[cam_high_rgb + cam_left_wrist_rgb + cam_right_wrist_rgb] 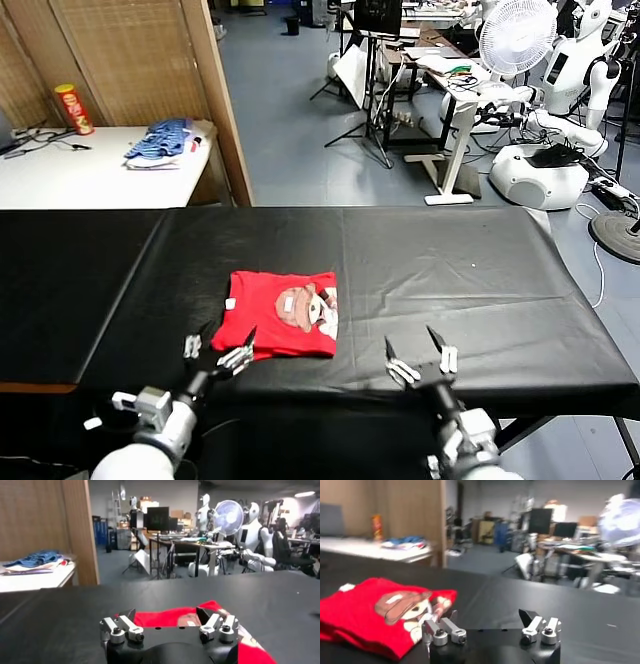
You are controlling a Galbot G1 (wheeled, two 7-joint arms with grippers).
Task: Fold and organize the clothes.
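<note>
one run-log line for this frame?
shirt: red T-shirt folded, print up, on black table | left gripper: open at near edge of shirt | right gripper: open, over bare table beside shirt, holding nothing

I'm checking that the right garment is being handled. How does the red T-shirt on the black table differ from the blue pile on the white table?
The red T-shirt is one bright red folded piece with a cartoon print facing up; the blue-and-white pile is several garments stacked, with no print visible. The T-shirt lies on the black table near both grippers; the pile sits farther back on the white table, out of their way. Both are folded clothing, untouched.
</note>
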